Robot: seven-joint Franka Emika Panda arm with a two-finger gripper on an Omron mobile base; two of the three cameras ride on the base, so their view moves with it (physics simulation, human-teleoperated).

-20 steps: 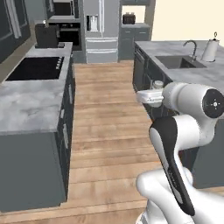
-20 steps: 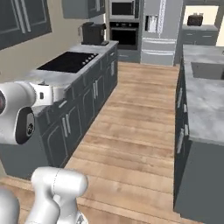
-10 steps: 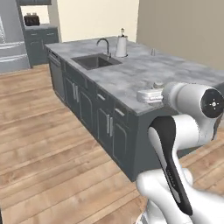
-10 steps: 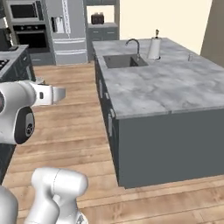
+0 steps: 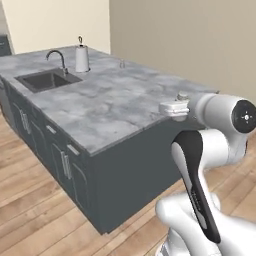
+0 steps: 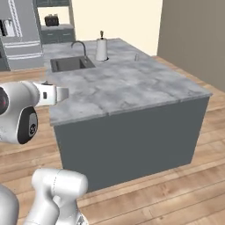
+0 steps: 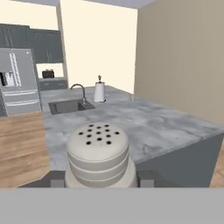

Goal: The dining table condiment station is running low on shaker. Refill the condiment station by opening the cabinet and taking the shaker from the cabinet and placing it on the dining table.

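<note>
arm raised, gripper [image 7: 99, 180] clamping shaker [image 7: 98, 154]

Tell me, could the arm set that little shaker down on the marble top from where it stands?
Probably not: the tool holds the shaker well short of the marble top, open floor between.

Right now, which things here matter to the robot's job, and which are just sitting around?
Part of the job:
shaker, held in the gripper
dining table, the marble top ahead

Just sitting around:
sink and faucet
paper towel roll
fridge
</note>
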